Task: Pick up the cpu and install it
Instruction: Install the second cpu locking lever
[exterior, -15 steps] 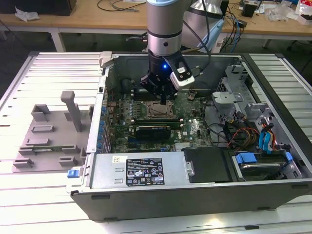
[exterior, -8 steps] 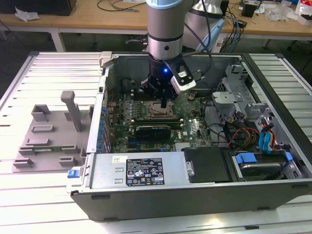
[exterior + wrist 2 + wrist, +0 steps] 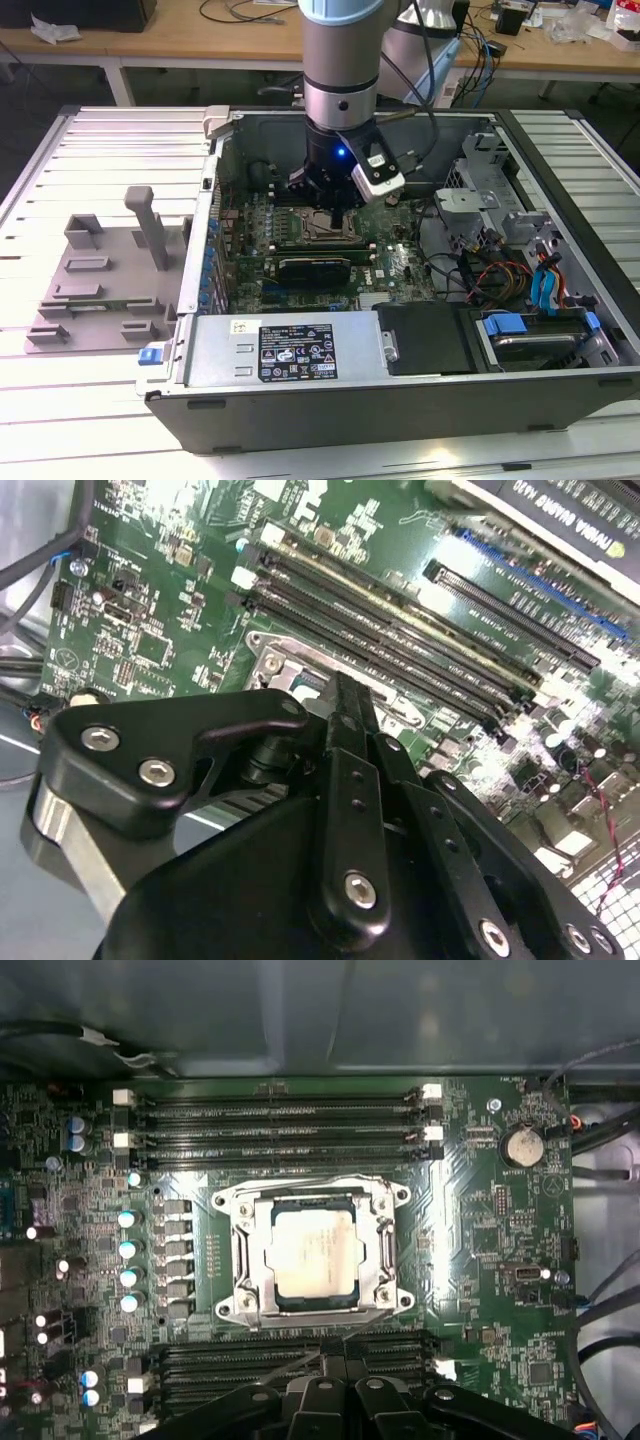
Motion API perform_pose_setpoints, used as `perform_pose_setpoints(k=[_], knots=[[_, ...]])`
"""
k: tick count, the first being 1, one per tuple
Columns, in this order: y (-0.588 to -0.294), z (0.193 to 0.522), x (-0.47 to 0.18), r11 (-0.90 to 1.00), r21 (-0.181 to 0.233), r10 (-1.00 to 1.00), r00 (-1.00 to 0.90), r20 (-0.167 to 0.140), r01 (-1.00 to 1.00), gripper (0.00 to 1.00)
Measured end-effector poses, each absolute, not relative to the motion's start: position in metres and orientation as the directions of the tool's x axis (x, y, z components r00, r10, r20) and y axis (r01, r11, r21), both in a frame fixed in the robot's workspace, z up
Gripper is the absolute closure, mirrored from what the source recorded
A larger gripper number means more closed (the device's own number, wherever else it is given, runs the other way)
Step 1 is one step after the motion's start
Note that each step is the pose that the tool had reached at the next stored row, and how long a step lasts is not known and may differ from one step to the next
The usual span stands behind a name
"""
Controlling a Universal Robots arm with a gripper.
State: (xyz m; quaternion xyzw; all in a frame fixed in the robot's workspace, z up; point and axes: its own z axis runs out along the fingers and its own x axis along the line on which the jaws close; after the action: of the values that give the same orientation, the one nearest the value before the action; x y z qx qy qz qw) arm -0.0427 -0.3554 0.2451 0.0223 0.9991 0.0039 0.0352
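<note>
The cpu, a flat silver square, lies flat inside the metal socket frame on the green motherboard in the first wrist view. My gripper hangs above the board over the edge of the socket, with no contact to the cpu. In the second wrist view the black fingers run together into one narrow tip and nothing shows between them. In the exterior view the gripper is low inside the open computer case, right above the socket area.
Memory slots flank the socket on both sides. A black graphics card lies nearer the case front. Cables and a drive cage crowd the exterior view's right. A grey plastic tray with an upright block sits outside the case on the left.
</note>
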Motion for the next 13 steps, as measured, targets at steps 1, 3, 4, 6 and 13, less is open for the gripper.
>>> perform_pose_setpoints(k=[1, 3, 4, 6, 13], knots=[[-0.3569, 0.2451, -0.0427, 0.999, 0.009, 0.045, -0.997, -0.07, 0.044, 0.89], [-0.3582, 0.2451, -0.0428, 0.999, 0.009, 0.045, -0.997, -0.07, 0.044, 0.89], [-0.3588, 0.2451, -0.0428, 0.999, 0.009, 0.045, -0.997, -0.07, 0.044, 0.89], [-0.3594, 0.2451, -0.0436, 0.999, 0.009, 0.045, -0.997, -0.07, 0.044, 0.89], [-0.3596, 0.2436, -0.0506, 0.999, 0.007, 0.045, -0.997, -0.07, 0.044, 0.89]])
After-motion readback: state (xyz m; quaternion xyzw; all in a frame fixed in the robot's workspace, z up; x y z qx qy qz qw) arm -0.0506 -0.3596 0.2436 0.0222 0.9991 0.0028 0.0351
